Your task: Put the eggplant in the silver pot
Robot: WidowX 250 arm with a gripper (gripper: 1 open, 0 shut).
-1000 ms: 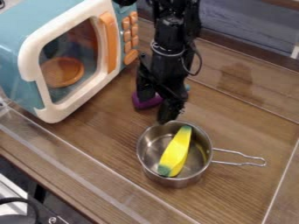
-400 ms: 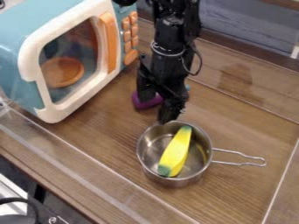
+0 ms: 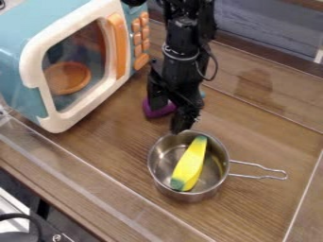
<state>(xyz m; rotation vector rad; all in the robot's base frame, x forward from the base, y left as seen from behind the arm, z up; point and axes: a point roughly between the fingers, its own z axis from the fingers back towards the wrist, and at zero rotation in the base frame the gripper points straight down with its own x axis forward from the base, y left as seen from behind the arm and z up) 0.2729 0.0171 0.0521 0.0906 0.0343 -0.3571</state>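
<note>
Purple is barely peeking out here: the eggplant is lying on the wooden table, just a small glossy sliver showing at the left foot of the black gripper, which points straight down right over it. The jaws stand wide apart, one finger on either side of the eggplant as far as I can make out, and they haven't pinched shut on it. Whether the pads are actually touching the purple skin, I honestly can't tell, since the black arm covers most of it. Nothing looks lifted; the eggplant sits flat on the wood.

The silver pot is just in front of the gripper, nearer the camera, close by but not touching it. It's upright, shiny steel, with its thin wire loop handle sticking out to the right. Inside it there's a yellow banana-shaped item leaning diagonally across the bowl, top end resting near the far rim. So the pot has the yellow thing in it and the eggplant is outside, on the table behind it.

Off to the left is a toy microwave, teal body with a cream door frame, and you can see an orange bowl through the door window.
</note>
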